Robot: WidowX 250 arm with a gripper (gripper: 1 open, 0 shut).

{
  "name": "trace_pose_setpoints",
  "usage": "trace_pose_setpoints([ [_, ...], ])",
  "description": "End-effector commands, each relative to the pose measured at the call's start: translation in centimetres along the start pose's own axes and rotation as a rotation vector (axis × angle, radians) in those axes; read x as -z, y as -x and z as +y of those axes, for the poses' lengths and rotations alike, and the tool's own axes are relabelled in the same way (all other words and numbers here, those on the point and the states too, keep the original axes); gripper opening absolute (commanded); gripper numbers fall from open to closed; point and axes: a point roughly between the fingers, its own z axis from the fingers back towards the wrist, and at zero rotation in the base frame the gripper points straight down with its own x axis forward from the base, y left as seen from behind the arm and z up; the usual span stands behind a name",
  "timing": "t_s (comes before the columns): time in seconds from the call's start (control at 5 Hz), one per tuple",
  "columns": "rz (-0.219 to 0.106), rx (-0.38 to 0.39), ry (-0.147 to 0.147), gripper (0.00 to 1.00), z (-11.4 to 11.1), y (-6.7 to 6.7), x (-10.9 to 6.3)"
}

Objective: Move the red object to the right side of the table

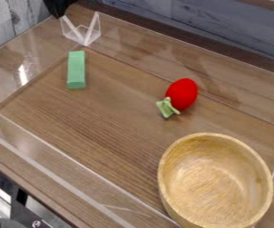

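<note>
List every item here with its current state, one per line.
gripper: fingers apart, empty, at the far left corner.
red object: lying on the table, untouched, stem end toward the camera.
green block: lying flat, untouched.
wooden bowl: upright, empty.
table: clear walls around its edge.

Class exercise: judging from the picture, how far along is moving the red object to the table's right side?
Done: the red object already lies right of centre on the table, beside the wooden bowl. In hand: nothing; the gripper hangs open at the far left. Left: possibly nothing.
</note>
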Motion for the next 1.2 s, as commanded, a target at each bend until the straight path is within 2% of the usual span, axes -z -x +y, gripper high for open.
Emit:
trace_pose_setpoints([
  [0.0,-0.055,-0.006,-0.013,0.0,0.9,-1.4,-1.8],
  [0.4,-0.04,0.091,0.007,0.0,0.8,-0.5,-0.9],
  [0.8,-0.022,0.064,-0.001,0.0,0.5,-0.8,0.0],
  [1.0,-0.023,0.104,0.016,0.0,-0.3,-0.6,0.3],
])
